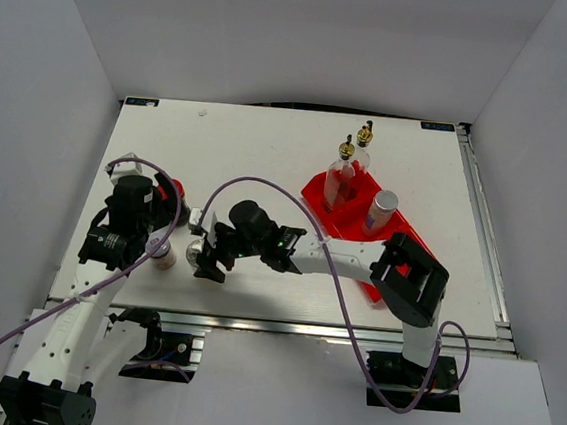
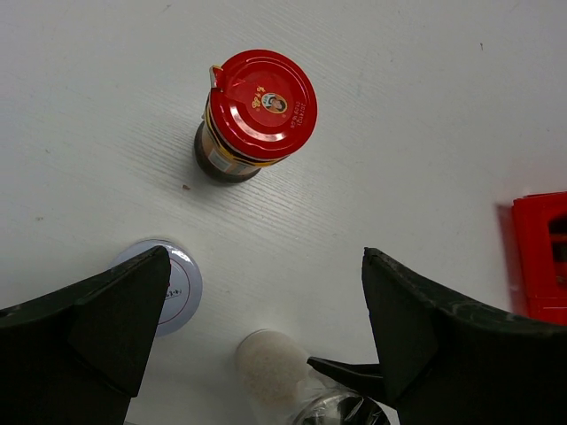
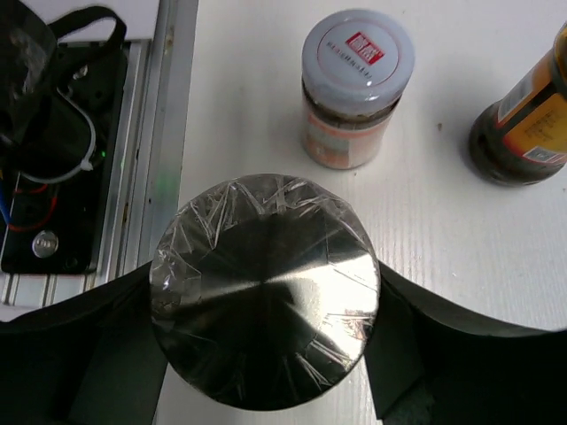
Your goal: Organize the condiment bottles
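Step in hand, by the look of it: pickup of a silver-lidded shaker [image 3: 264, 301] near the surface's [image 1: 269, 151] front edge. R tool [image 3: 266, 276] is straddling it, fingers just beside the plastic-wrapped lid on both sides; can't tell if they're pinching yet. L tool [image 2: 266, 266] is hanging spread wide & empty near the red-lidded jar [image 2: 257, 111] and a second shaker [image 2: 174, 285], while two glass bottles [image 1: 344, 173] + a third shaker [image 1: 380, 212] are standing in the red bin [image 1: 313, 188]. Next move prob. calls for a firm squeeze, a straight lift clear of the neighbouring shaker, then a carry over to the bin.
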### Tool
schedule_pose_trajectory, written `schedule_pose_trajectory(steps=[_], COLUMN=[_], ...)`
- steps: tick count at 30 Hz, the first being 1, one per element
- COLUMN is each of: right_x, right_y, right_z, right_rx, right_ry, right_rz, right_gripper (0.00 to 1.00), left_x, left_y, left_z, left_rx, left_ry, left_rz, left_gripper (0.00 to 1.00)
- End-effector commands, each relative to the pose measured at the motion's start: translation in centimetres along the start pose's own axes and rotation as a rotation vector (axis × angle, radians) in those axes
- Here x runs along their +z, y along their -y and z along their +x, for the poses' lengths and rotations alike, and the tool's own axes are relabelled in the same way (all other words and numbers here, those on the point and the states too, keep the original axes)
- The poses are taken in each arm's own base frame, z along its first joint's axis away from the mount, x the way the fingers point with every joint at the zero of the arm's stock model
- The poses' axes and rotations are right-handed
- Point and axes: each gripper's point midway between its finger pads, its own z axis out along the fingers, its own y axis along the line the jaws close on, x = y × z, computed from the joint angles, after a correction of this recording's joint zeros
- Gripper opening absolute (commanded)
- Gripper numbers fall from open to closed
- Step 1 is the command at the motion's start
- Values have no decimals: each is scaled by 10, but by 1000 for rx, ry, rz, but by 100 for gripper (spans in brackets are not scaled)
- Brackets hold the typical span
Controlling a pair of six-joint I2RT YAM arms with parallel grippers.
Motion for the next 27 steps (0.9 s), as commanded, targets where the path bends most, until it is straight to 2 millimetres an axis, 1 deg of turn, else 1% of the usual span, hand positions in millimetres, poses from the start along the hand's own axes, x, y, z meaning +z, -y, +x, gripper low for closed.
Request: schedule_pose_trajectory(steps=[1,2,3,4,5,6,7,8,9,10,11,12,13,14,15,16,17,18,19,20,21,22,23,24,25,26,27], right_x=[-2,-7,-10,-14,-18,-30,-37,-43,-60,-69,-88,-98,-112,-123,-144,-162,-184,-196,-213,-225,-248,-257,-272,-282,-297,-310,-321], right_y=[-1,-2,-1,1,-2,2,2,2,7,9,8,11,22,27,32,44,47,53,67,71,82,86,89,94,105,108,116], right_z=[-50,-52,-54,-61,-53,-66,-71,-65,-80,-83,-87,-86,-84,-82,-77,-73,-81,-71,-53,-48,-42,-30,-29,-24,-11,-10,-2], right_rx=[-32,-38,-40,-35,-22,-25,-12,3,6,6,13,19,35,47,72,93,101,121,159,178,201,223,234,247,277,283,295], right_ry=[165,174,183,212,205,234,253,247,284,294,312,313,315,315,314,316,352,334,315,318,330,315,330,325,310,322,312], right_rz=[-4,1,17,32,41,81,100,118,171,200,231,265,336,373,445,517,565,613,702,740,814,848,883,916,987,1024,1070], right_gripper=[76,66,59,44,39,32,23,22,19,19,18,17,17,16,15,15,15,15,14,14,13,13,12,12,11,11,11], left_x=[-6,-6,-6,-5,-5,-5,-5,-5,-5,-5,-5,-6,-6,-6,-6,-5,-5,-4,-4,-3,-1,0,1,3,4,6,7], left_y=[4,4,4,4,4,3,3,3,4,3,4,4,4,3,2,2,1,2,3,4,6,7,9,9,10,11,11], left_z=[-13,-13,-12,-12,-12,-12,-12,-12,-12,-12,-13,-13,-13,-13,-13,-13,-13,-13,-14,-15,-13,-13,-14,-14,-13,-13,-13], left_rx=[-12,-13,-13,-13,-17,-17,-18,-20,-21,-22,-26,-26,-25,-27,-28,-29,-30,-30,-31,-34,-33,-37,-38,-38,-41,-41,-44], left_ry=[38,37,35,35,38,38,38,38,39,40,41,42,42,47,51,53,55,54,56,60,55,54,57,52,49,48,48], left_rz=[5,8,5,5,5,3,0,2,4,3,6,6,6,4,1,-1,-2,-1,4,9,14,19,25,22,24,26,25], left_gripper=[98,98,98,98,98,98,98,98,98,98,98,98,98,98,98,98,98,98,98,98,98,98,98,98,98,98,98])
